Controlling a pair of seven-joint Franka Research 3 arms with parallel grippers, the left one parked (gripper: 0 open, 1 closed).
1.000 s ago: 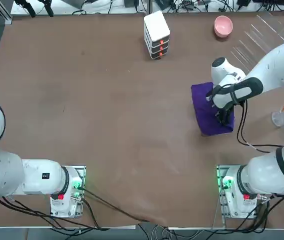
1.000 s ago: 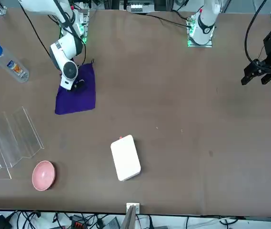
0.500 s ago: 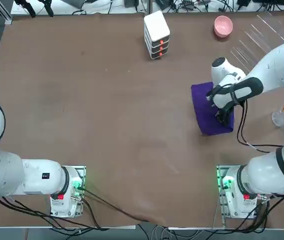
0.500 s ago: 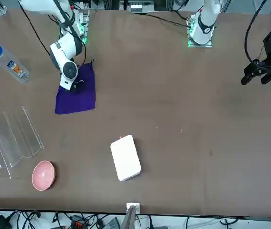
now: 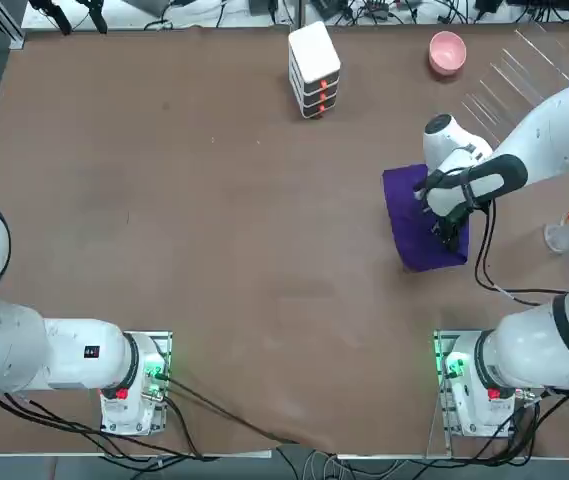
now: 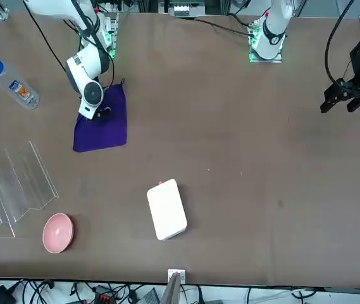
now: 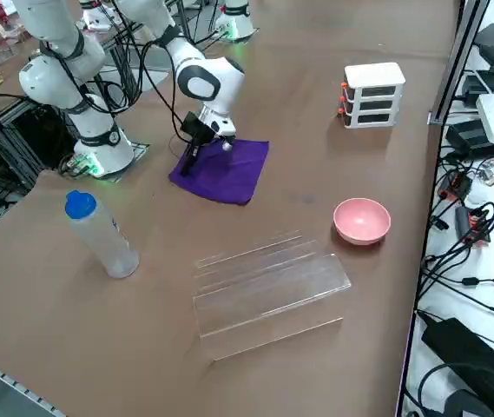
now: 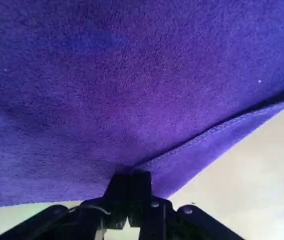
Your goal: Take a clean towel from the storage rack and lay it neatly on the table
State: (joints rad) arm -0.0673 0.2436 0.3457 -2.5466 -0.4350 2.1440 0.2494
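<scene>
The dark purple towel (image 5: 412, 213) lies folded flat on the brown table (image 5: 214, 220), right of centre; it also shows as a purple patch (image 6: 101, 131) (image 7: 229, 170). My right gripper (image 5: 448, 238) is down on the towel's near right part, by its edge. In the wrist view the two black fingers meet, so the gripper (image 8: 129, 183) is shut, pinching the towel (image 8: 132, 75) where its hemmed edge runs in between them. The clear storage rack (image 5: 524, 72) (image 7: 264, 288) stands bare at the far right of the table.
A white stacked box with orange marks (image 5: 314, 68) stands at the far middle edge. A pink bowl (image 5: 447, 51) sits beside the rack. A plastic bottle with a blue cap (image 7: 101, 233) stands to the right of the towel.
The fingers have closed together onto the towel's edge. The arm and the towel have hardly moved.
</scene>
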